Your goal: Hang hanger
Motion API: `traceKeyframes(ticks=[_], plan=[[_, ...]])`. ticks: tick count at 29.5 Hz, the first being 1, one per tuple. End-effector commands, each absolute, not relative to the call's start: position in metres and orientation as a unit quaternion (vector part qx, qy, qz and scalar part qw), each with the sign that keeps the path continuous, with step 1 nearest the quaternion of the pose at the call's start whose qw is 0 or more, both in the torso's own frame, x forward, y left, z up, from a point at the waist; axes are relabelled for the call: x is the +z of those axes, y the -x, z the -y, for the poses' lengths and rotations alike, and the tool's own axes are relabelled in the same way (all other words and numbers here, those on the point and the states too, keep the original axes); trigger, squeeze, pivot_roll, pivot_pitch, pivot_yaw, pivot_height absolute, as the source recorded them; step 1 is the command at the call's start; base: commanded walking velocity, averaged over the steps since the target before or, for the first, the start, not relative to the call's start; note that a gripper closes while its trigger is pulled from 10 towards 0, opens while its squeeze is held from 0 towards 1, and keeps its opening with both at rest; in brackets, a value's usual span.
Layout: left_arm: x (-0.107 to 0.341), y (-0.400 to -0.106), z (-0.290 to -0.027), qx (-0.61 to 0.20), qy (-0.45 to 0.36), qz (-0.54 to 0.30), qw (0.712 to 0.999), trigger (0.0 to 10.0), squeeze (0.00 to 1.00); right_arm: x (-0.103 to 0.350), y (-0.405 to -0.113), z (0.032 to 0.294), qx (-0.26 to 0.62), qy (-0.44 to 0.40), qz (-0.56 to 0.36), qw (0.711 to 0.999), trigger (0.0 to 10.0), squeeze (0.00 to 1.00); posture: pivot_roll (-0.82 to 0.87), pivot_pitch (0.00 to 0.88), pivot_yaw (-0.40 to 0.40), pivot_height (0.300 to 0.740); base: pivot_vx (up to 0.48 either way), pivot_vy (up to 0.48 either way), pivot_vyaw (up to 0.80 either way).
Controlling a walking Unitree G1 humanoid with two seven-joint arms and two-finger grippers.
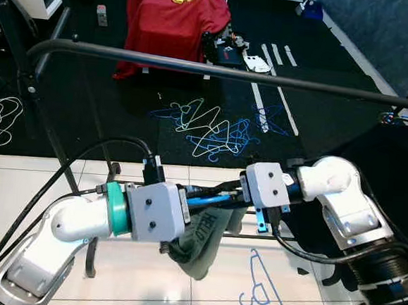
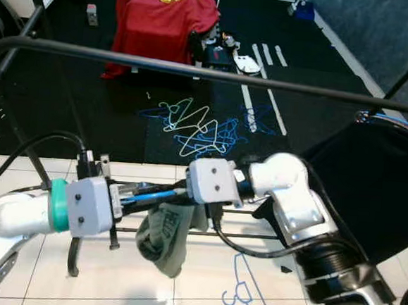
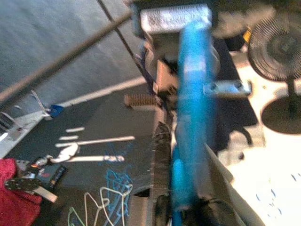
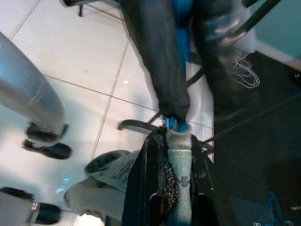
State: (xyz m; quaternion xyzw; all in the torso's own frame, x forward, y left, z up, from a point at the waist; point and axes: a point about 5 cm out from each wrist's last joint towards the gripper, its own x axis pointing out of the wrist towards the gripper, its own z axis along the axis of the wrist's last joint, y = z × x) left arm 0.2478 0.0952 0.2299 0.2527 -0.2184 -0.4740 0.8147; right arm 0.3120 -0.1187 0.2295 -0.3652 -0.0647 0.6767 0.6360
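Note:
A blue hanger (image 1: 205,201) with a grey-green garment (image 1: 202,243) draped over it hangs between my two grippers, below and in front of the black clothes rail (image 1: 231,73). My left gripper (image 1: 198,203) reaches in from the left and is open around the hanger. My right gripper (image 1: 226,192) comes from the right and is shut on the hanger's other end, where the cloth covers it. In the right wrist view pale green fabric (image 4: 179,174) sits between the fingers (image 4: 144,188), with the blue hanger (image 4: 181,28) beyond. In the left wrist view the blue hanger (image 3: 190,117) is blurred.
Several loose hangers (image 1: 213,128) lie piled on the dark carpet beyond the rail. Another blue hanger (image 1: 264,288) lies on the white tiles at lower right. A red cloth (image 1: 172,16) covers something at the back. Black fabric (image 1: 401,161) hangs at right; a fan (image 3: 277,42) stands nearby.

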Motion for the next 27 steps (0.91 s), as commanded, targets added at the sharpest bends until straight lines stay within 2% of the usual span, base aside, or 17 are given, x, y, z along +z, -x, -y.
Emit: traceKeyframes(ticks=[1, 6, 8, 9, 10, 11, 16, 17, 18, 20, 21, 23, 24, 26, 27], plan=[[0.226, -0.251, -0.095, -0.475, -0.229, 0.198, 0.826, 10.0, 1.0, 0.23, -0.309, 0.115, 0.681, 0.345, 0.077, 0.641, 0.0, 0.0, -0.03, 0.087, 0.011, 0.74, 0.0, 0.0, 0.0], [0.232, -0.254, -0.101, -0.459, -0.199, 0.19, 0.845, 10.0, 1.0, 0.232, -0.313, 0.124, 0.66, 0.337, 0.076, 0.667, 0.0, 0.0, -0.03, 0.092, 0.01, 0.74, 0.0, 0.0, 0.0], [0.232, -0.254, -0.101, -0.459, -0.199, 0.19, 0.845, 10.0, 1.0, 0.232, -0.313, 0.124, 0.66, 0.337, 0.076, 0.667, 0.0, 0.0, -0.03, 0.092, 0.01, 0.74, 0.0, 0.0, 0.0], [0.235, -0.254, -0.105, -0.462, -0.188, 0.182, 0.847, 10.0, 0.95, 0.232, -0.315, 0.127, 0.652, 0.337, 0.075, 0.675, 0.0, 0.0, -0.03, 0.095, 0.013, 0.74, 0.0, 0.0, 0.0], [0.235, -0.254, -0.105, -0.462, -0.188, 0.182, 0.847, 10.0, 0.95, 0.232, -0.315, 0.127, 0.652, 0.337, 0.075, 0.675, 0.0, 0.0, -0.03, 0.095, 0.013, 0.74, 0.0, 0.0, 0.0], [0.237, -0.254, -0.11, -0.464, -0.18, 0.174, 0.85, 10.0, 0.0, 0.233, -0.316, 0.13, 0.644, 0.337, 0.073, 0.682, 0.0, 0.0, -0.03, 0.097, 0.014, 0.74, 0.0, 0.0, 0.0], [0.239, -0.252, -0.118, -0.48, -0.179, 0.159, 0.844, 10.0, 0.0, 0.234, -0.319, 0.135, 0.634, 0.338, 0.072, 0.692, 0.0, 0.0, -0.03, 0.101, 0.011, 0.74, 0.0, 0.0, 0.0], [0.241, -0.248, -0.129, -0.503, -0.17, 0.133, 0.837, 10.0, 0.0, 0.234, -0.321, 0.14, 0.62, 0.341, 0.069, 0.703, 0.0, 0.0, -0.03, 0.103, 0.012, 0.74, 0.0, 0.0, 0.0], [0.251, -0.247, -0.146, -0.504, -0.127, 0.114, 0.846, 10.0, 0.0, 0.234, -0.327, 0.151, 0.595, 0.335, 0.061, 0.728, 0.0, 0.0, -0.03, 0.11, 0.007, 0.74, 0.0, 0.0, 0.0], [0.251, -0.247, -0.146, -0.504, -0.127, 0.114, 0.846, 10.0, 0.0, 0.234, -0.327, 0.151, 0.595, 0.335, 0.061, 0.728, 0.0, 0.0, -0.03, 0.11, 0.007, 0.74, 0.0, 0.0, 0.0], [0.262, -0.252, -0.161, -0.477, -0.073, 0.109, 0.869, 10.0, 0.0, 0.235, -0.333, 0.16, 0.566, 0.322, 0.058, 0.757, 0.0, 0.0, -0.02, 0.113, 0.007, 0.74, 0.0, 0.0, 0.0], [0.262, -0.252, -0.161, -0.477, -0.073, 0.109, 0.869, 10.0, 0.0, 0.235, -0.333, 0.16, 0.566, 0.322, 0.058, 0.757, 0.0, 0.0, -0.02, 0.113, 0.007, 0.74, 0.0, 0.0, 0.0], [0.269, -0.259, -0.176, -0.422, -0.026, 0.113, 0.899, 10.0, 0.0, 0.24, -0.338, 0.166, 0.534, 0.3, 0.068, 0.787, 0.0, 0.0, -0.02, 0.12, 0.012, 0.74, 0.0, 0.0, 0.0], [0.269, -0.259, -0.176, -0.422, -0.026, 0.113, 0.899, 10.0, 0.0, 0.24, -0.338, 0.166, 0.534, 0.3, 0.068, 0.787, 0.0, 0.0, -0.02, 0.12, 0.012, 0.74, 0.0, 0.0, 0.0], [0.262, -0.262, -0.182, -0.363, 0.003, 0.109, 0.925, 10.0, 0.0, 0.254, -0.34, 0.166, 0.506, 0.274, 0.1, 0.812, 10.0, 0.0, -0.02, 0.126, 0.02, 0.74, 0.0, 0.0, 0.0]])
